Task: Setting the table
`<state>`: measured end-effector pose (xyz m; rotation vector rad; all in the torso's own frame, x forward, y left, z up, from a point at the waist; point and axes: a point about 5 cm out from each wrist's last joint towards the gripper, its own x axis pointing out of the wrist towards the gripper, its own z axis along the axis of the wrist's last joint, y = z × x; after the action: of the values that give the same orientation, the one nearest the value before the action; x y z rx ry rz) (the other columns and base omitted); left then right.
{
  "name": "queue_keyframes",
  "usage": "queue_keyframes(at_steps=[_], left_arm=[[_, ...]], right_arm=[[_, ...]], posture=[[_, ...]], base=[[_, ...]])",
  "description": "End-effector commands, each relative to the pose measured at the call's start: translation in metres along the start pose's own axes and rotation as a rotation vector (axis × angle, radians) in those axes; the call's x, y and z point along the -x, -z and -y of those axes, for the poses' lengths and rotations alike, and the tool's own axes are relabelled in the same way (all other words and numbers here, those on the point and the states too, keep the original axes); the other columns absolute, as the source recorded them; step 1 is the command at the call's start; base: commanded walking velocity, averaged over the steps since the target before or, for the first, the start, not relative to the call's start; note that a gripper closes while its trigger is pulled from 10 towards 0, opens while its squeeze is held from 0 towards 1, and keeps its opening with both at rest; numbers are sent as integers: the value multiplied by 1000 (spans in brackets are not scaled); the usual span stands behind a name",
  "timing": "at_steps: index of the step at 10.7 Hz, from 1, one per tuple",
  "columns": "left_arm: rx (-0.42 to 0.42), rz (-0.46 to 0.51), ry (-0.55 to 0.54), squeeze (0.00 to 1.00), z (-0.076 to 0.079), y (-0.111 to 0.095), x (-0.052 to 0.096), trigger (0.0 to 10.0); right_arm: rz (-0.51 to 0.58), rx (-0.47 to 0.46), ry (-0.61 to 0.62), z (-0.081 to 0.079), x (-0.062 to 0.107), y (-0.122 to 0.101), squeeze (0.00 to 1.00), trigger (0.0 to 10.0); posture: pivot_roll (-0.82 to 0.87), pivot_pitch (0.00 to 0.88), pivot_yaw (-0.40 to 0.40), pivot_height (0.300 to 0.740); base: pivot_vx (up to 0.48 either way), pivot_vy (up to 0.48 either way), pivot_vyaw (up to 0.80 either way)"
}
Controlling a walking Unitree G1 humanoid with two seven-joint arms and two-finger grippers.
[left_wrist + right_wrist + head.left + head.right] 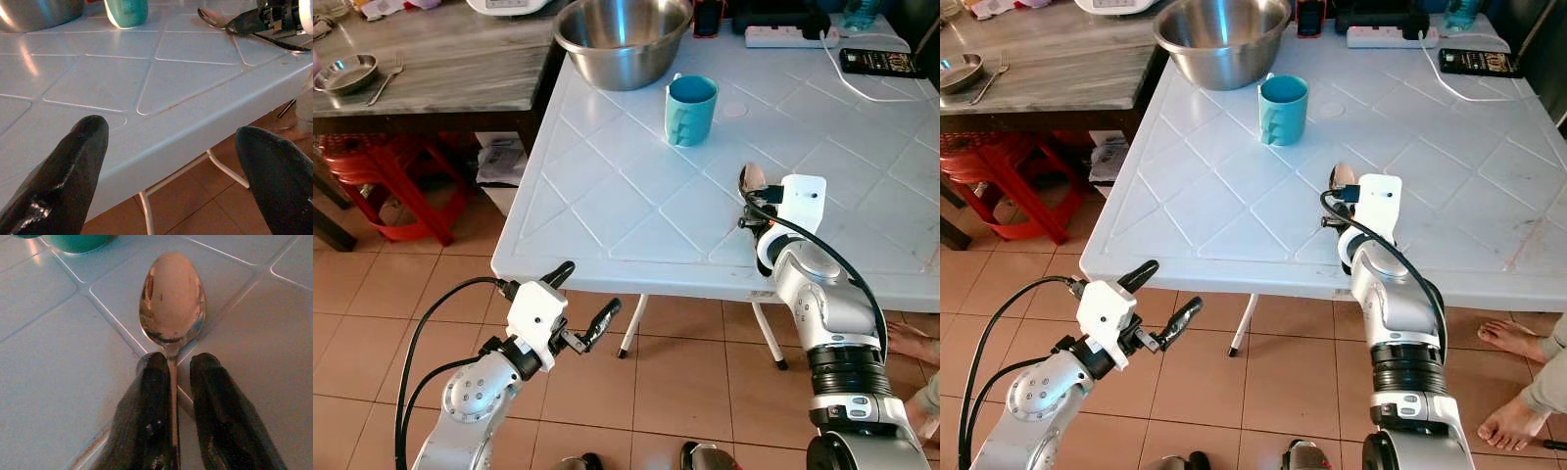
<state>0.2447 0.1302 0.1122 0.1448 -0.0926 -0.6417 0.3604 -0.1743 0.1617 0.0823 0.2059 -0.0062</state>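
Fingers open around the spoon's neck, the right tool (173,374) is low over the white counter (636,206) where the spoon lies, near the teal cup (690,110); the left tool (579,304) hovers apart, off the edge.

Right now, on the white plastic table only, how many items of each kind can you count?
Large stainless steel mixing bowl: 1
Teal ceramic mug: 1
Metal spoon, lying between the right gripper's open fingers: 1
White power strip: 1
Black phone-like device on a white cable: 1
Red-and-black device: 1
Black object behind the power strip: 1
Clear blue bottle: 1
Total: 8
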Motion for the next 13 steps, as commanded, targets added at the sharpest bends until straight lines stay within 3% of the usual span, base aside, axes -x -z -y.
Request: queue_keyframes(at_steps=[1,6,8,9,11,13], left_arm=[[-14,-21,0,0,-3,2,4,10000],[-29,-25,7,0,-5,2,5,10000],[-40,-37,-14,0,-13,2,8,10000],[-51,-33,-24,0,-17,-1,5,10000],[-69,-12,-66,0,-21,-3,0,10000],[-83,2,-157,0,-31,-5,-5,10000]], right_arm=[[-163,-27,-38,-8,1,37,0,0],[-173,-34,-47,-10,2,41,0,0],[-162,-48,-42,-10,2,38,0,0],[-26,-109,-79,-20,5,15,0,0],[171,-128,-82,-24,15,-17,0,0],[265,-119,-81,-23,28,-23,0,0]], posture=[[-48,209,99,740],[-49,211,100,740],[-51,211,105,740],[-51,211,108,740],[-54,204,111,740],[-58,189,112,740]], base=[[0,0,0],[0,0,0],[0,0,0],[0,0,0],[0,0,0],[0,0,0]])
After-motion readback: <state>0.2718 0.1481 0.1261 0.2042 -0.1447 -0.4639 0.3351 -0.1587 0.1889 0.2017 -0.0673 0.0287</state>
